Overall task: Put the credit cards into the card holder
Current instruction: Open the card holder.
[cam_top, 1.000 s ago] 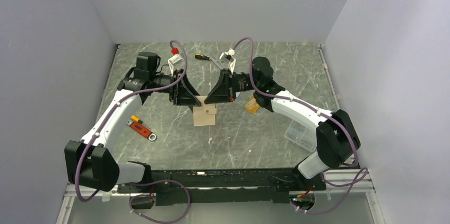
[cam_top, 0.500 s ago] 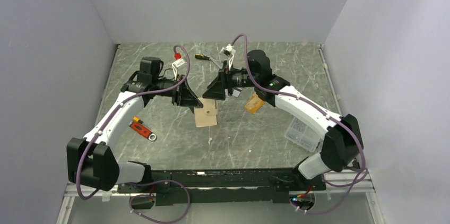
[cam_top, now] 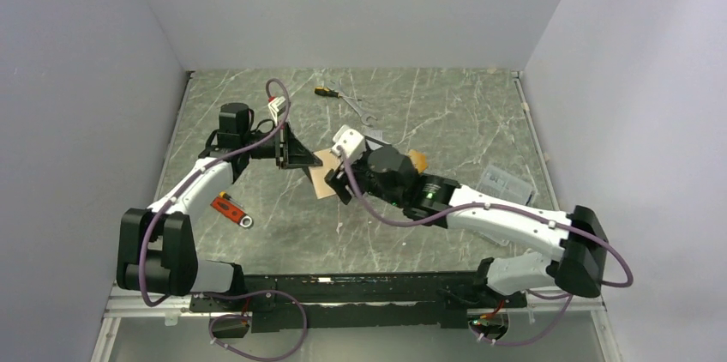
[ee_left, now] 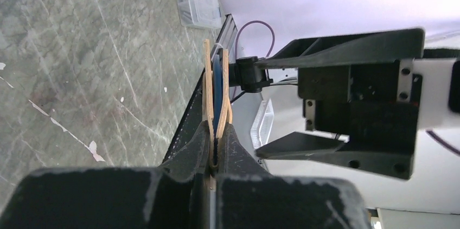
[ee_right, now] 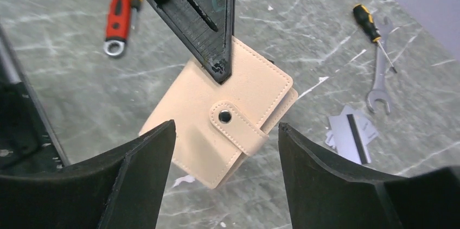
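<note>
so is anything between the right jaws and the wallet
Nothing: in the right wrist view the right jaws stand open facing the wallet, which the left jaws pinch, with only air between.

Even, diffuse light from overhead fills the top view; pale walls (cam_top: 103, 53) read bright, w/ only soft shadows under the arms on the grey marbled table (cam_top: 446, 113). Left wrist cam: the left gripper (ee_left: 217, 142) looms dark and soft up close, bkgd at right blown out to near-white (detail lost). Right wrist cam: card holder (ee_right: 187, 128) crisp, the right gripper (ee_right: 227, 130) soft-edged in the fgd, far table slightly blurred.
</note>
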Tool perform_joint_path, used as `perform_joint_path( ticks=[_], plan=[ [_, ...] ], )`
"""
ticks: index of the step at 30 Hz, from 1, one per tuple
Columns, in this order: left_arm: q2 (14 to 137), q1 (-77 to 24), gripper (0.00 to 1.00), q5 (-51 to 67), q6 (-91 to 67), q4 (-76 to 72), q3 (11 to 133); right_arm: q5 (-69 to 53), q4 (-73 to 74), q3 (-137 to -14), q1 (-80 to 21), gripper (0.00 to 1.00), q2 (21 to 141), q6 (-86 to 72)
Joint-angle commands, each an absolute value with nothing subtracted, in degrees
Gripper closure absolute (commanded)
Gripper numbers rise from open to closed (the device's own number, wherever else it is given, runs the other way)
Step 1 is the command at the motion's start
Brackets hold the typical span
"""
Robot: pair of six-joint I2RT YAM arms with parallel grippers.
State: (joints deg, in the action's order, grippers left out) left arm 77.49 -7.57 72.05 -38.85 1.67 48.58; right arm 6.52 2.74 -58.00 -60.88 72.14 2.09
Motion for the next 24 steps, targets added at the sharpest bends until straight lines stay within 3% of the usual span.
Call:
perform_joint_path(
  ticks=[1,7,13,24],
  plan=[
    [77.1,-7.3,1.00,72.9,-46.5,-7.7,47.1,19.7,-3.2,-59.6,-65.1,0.30,76.2,10.7],
    [76.5,-7.0,1.00,73.4,-47.0,-8.5,46.8,25.2,-4.9,-60.9,-67.8,0.40,81.3,14.0],
    [76.2,-7.0,1.00,73.6,-48.1,-9.5,45.9,31.7,-11.1,-58.9,-68.5,0.58,81.6,16.5],
    [76.0,-7.0,1.00,74.0,-49.5,-10.9,45.9,34.2,-13.7,-57.7,-69.0,0.72,84.2,17.8]
  ],
)
